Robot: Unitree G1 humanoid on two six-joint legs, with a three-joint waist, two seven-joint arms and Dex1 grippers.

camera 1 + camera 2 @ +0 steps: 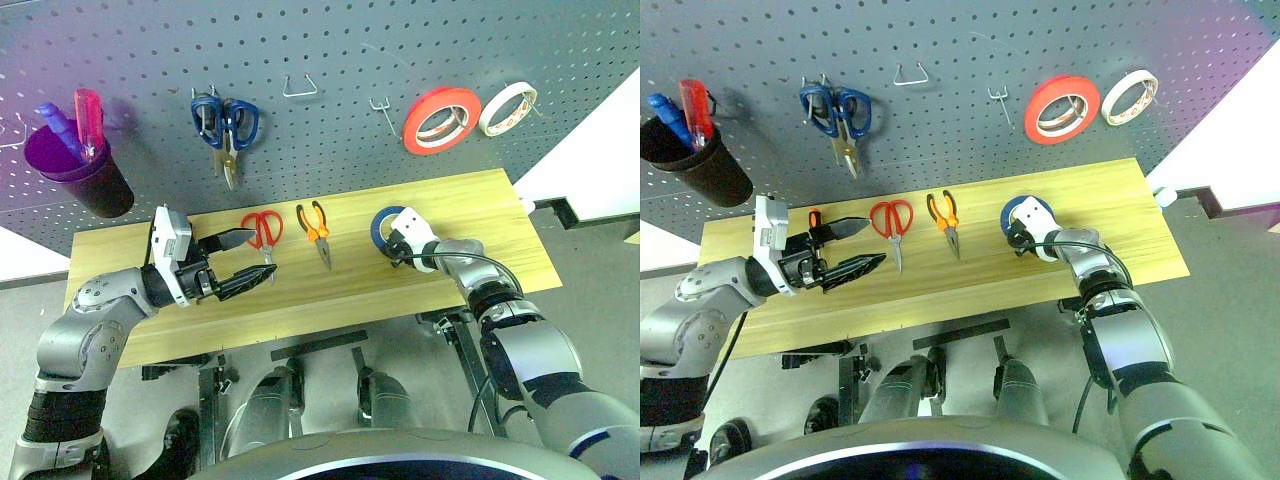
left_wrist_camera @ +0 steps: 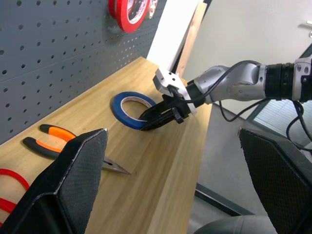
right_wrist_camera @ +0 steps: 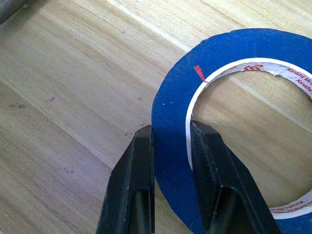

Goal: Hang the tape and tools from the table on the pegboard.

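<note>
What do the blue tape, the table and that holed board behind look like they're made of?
Blue tape: matte, paper-like wound layers on a white printed core, likely masking tape.
Table: light wood planks, visible grain, low sheen.
Pegboard: dark grey, smooth and evenly punched; painted metal or hardboard, hard to tell which.

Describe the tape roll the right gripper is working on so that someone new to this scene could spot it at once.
On the wooden table below the grey pegboard, look right of the orange-handled pliers. The blue tape roll lies flat there, its rim pinched by the right gripper. The red-orange roll and white roll hang on the board.
</note>
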